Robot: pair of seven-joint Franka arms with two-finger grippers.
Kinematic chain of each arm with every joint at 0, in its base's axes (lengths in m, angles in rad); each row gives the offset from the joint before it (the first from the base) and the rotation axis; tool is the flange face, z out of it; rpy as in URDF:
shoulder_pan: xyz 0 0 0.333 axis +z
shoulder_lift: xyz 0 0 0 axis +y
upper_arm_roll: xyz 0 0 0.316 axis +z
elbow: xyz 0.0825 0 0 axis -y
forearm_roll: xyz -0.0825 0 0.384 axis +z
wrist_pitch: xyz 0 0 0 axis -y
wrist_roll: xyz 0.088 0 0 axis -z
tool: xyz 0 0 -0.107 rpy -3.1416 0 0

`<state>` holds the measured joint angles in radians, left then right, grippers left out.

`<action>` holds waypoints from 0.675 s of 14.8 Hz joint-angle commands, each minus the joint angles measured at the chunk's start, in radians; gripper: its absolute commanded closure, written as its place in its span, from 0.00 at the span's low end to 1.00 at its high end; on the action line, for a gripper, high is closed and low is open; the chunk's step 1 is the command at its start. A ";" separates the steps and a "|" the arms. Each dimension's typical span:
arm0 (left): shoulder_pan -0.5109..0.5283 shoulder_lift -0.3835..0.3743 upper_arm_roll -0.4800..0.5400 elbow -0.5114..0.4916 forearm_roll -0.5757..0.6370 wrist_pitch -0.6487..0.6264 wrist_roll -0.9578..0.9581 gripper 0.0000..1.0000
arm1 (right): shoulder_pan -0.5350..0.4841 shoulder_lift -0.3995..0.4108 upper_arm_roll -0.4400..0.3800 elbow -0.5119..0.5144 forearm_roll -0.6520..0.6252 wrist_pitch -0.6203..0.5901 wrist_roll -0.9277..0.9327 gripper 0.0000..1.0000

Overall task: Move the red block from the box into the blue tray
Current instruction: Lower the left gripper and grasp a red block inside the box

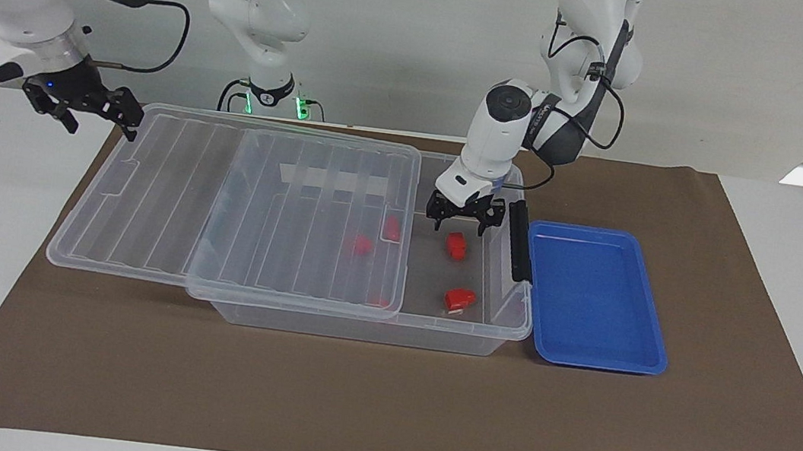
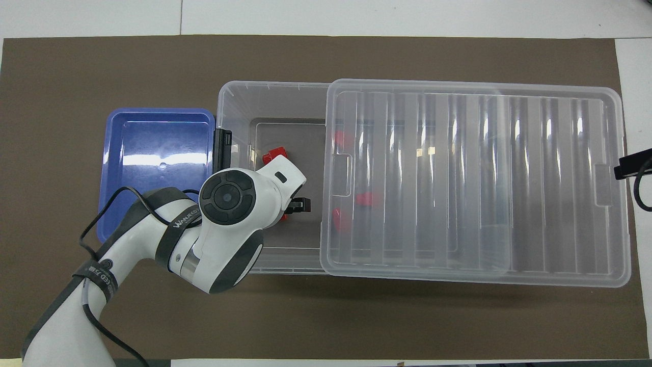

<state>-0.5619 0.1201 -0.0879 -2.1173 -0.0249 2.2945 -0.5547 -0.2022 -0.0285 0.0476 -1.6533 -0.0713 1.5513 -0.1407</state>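
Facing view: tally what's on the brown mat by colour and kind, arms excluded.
Clear box: 1
Clear lid: 1
Blue tray: 1
Red blocks: 5, all in the box, 3 of them under the lid
Total: 8

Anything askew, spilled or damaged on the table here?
Only the lid: it sits slid off toward the right arm's end, overhanging the box and covering some red blocks. Nothing looks spilled or broken; the blue tray sits square beside the box.
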 commanded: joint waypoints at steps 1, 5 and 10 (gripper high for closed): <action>-0.026 0.004 0.013 -0.058 0.008 0.065 -0.014 0.00 | 0.029 0.018 0.002 0.087 0.028 -0.103 0.039 0.00; -0.023 0.035 0.014 -0.064 0.007 0.075 -0.046 0.02 | 0.066 0.010 0.020 0.093 0.076 -0.123 0.110 0.00; -0.021 0.036 0.014 -0.104 0.007 0.149 -0.129 0.02 | 0.119 -0.005 0.031 0.093 0.055 -0.140 0.144 0.00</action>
<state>-0.5738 0.1637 -0.0831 -2.1799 -0.0249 2.3838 -0.6398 -0.1031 -0.0289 0.0729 -1.5731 -0.0111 1.4340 -0.0254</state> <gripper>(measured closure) 0.018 0.000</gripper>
